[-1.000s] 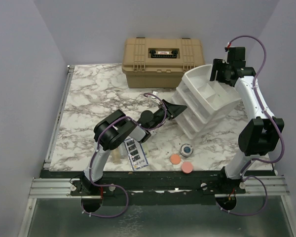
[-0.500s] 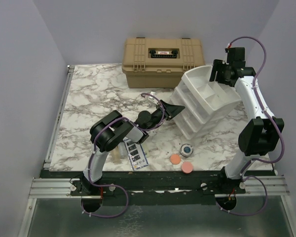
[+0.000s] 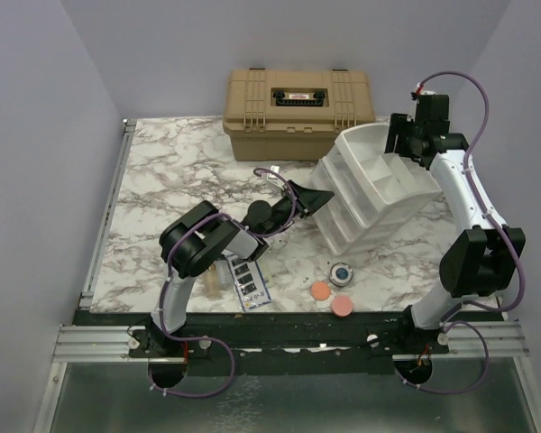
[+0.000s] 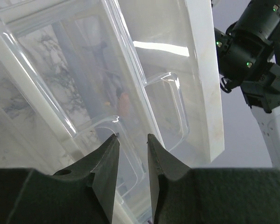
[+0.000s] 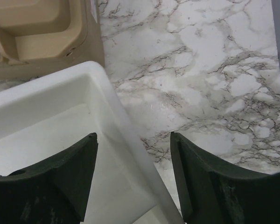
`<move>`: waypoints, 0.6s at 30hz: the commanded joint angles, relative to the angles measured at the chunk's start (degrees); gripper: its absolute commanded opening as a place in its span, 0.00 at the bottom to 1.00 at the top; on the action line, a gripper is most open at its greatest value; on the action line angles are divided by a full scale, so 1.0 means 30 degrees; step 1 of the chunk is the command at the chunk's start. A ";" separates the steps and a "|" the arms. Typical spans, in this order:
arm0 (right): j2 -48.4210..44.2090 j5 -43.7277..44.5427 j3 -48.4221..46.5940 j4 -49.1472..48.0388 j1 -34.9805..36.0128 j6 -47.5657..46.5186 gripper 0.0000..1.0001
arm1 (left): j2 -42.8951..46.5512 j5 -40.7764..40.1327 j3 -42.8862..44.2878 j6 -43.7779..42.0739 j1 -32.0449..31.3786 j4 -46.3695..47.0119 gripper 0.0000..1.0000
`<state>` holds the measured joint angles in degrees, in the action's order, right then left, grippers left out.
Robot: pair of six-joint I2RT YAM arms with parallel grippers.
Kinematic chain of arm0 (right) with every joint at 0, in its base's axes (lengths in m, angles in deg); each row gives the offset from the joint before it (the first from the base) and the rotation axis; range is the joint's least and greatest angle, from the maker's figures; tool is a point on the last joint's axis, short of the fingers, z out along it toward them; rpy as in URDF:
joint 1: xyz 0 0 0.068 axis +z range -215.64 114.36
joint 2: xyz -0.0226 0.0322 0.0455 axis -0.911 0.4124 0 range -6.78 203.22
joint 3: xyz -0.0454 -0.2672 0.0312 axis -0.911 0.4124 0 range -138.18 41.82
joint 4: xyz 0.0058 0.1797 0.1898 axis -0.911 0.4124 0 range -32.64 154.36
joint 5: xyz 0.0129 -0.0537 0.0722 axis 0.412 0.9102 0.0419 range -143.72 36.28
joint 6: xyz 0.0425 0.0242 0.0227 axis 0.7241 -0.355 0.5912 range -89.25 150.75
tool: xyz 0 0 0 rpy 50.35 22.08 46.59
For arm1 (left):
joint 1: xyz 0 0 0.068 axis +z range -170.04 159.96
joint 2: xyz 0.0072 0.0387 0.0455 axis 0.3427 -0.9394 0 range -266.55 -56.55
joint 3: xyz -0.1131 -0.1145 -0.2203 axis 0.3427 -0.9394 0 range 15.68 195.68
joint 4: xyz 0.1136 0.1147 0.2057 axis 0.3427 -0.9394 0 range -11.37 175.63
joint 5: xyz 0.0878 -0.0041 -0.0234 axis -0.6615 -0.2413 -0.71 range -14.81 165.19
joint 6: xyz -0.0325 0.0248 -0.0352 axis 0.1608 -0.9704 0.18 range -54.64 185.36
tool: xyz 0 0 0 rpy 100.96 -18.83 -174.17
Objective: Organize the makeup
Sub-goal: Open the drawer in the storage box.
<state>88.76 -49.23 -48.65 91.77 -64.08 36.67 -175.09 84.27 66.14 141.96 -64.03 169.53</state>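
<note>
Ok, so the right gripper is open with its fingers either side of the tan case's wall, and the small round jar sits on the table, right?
Not the tan case: the right gripper is open astride the wall of the white organizer, with the case beside it, as the right wrist view shows. The small round jar does sit on the table.

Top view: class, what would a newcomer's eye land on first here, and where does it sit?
The white organizer, askew right of centre, with the left gripper slightly open at its clear front and the right gripper open astride its back rim. Behind stands a tan case; near the front edge lie an orange disc, a pink disc, a jar and a palette.
</note>
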 commanded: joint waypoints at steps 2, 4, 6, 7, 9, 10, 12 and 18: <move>-0.1366 0.0101 0.1683 -0.0188 0.0861 -0.1182 0.68 | 0.0238 0.0397 0.1056 0.1872 0.0261 0.6280 0.31; -0.1639 0.0286 0.2104 -0.0493 0.1348 -0.1601 0.68 | 0.0141 0.0249 0.0991 0.1974 0.0277 0.6252 0.31; -0.1769 0.0588 0.2445 -0.0763 0.1914 -0.1784 0.68 | 0.0246 0.0115 0.0830 0.2026 0.0328 0.6278 0.31; -0.1789 0.0792 0.2569 -0.0849 0.2116 -0.2277 0.68 | 0.0332 0.0163 0.0772 0.2196 0.0401 0.6282 0.30; -0.1853 0.1378 0.2685 -0.1030 0.2456 -0.2472 0.68 | 0.0605 0.0347 0.0703 0.2320 0.0592 0.6241 0.30; -0.1985 0.1660 0.2936 -0.1388 0.2693 -0.2649 0.68 | 0.0655 0.0518 0.0701 0.2605 0.0723 0.6248 0.30; -0.2164 0.2297 0.3153 -0.1762 0.3151 -0.2907 0.68 | 0.0764 0.0642 0.0458 0.3068 0.1018 0.6235 0.29; -0.2228 0.3686 0.3053 -0.1831 0.3815 -0.3103 0.68 | 0.2082 0.1012 -0.1466 0.3303 0.2094 0.6238 0.27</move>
<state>82.78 -40.81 -41.24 84.60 -54.86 28.80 -174.77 85.85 64.08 150.31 -59.31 167.35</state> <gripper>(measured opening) 0.687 0.280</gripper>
